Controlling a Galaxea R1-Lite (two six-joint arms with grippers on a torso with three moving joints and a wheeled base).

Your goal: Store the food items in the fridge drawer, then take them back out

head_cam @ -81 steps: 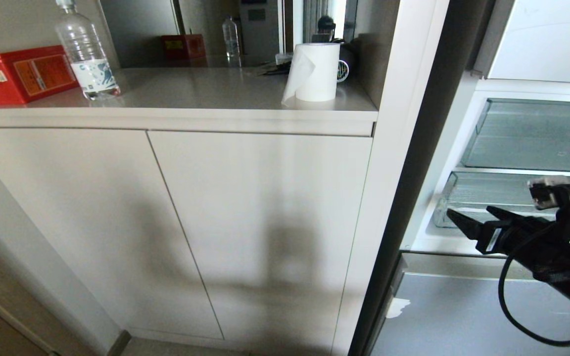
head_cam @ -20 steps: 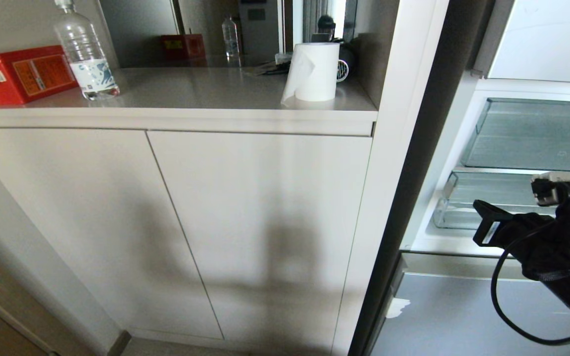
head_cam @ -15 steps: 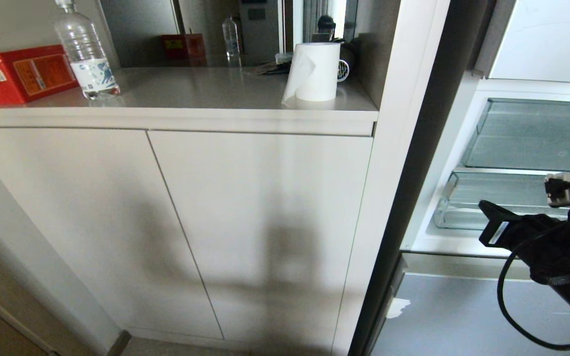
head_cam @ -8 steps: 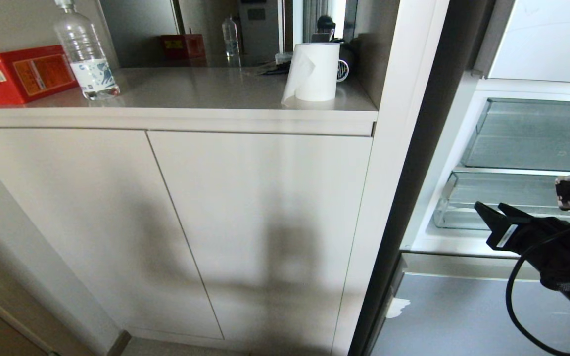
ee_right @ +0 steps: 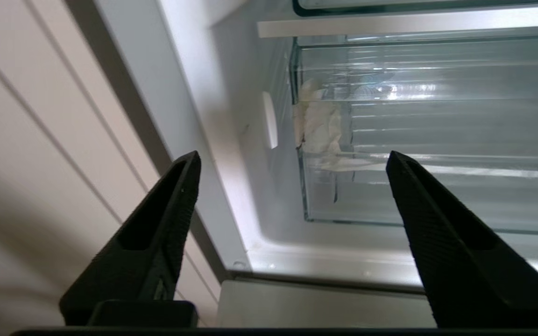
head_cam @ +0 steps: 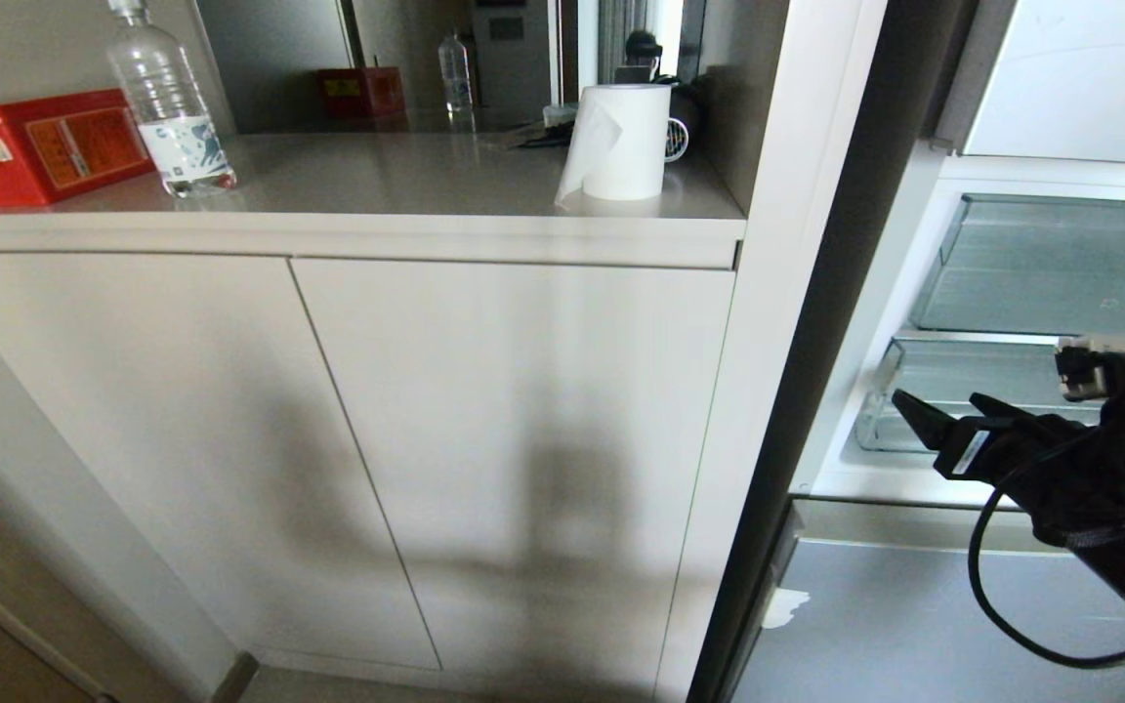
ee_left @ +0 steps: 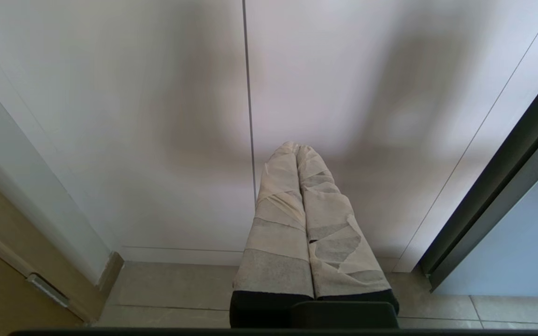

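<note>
My right gripper (head_cam: 938,398) hangs open and empty in front of the lit fridge compartment, level with the left end of the clear fridge drawer (head_cam: 963,373). In the right wrist view the black fingertips (ee_right: 189,163) stand wide apart around the drawer's near corner (ee_right: 437,121), short of touching it. A crumpled white scrap (ee_right: 318,123) sits at that corner. No food items show in any view. My left gripper (ee_left: 297,145) is parked low with its taped fingers pressed together, pointing at the cabinet doors and floor.
A taller clear bin (head_cam: 1061,264) sits above the drawer, and a grey-blue fridge panel (head_cam: 914,625) lies below it. To the left, white cabinet doors (head_cam: 514,439) stand under a counter holding a water bottle (head_cam: 172,98), a red box (head_cam: 35,146) and a paper roll (head_cam: 621,142).
My right gripper was shut a second ago and has spread its fingers wide. It has also slid a little to the left along the drawer front. The left arm has not moved.
</note>
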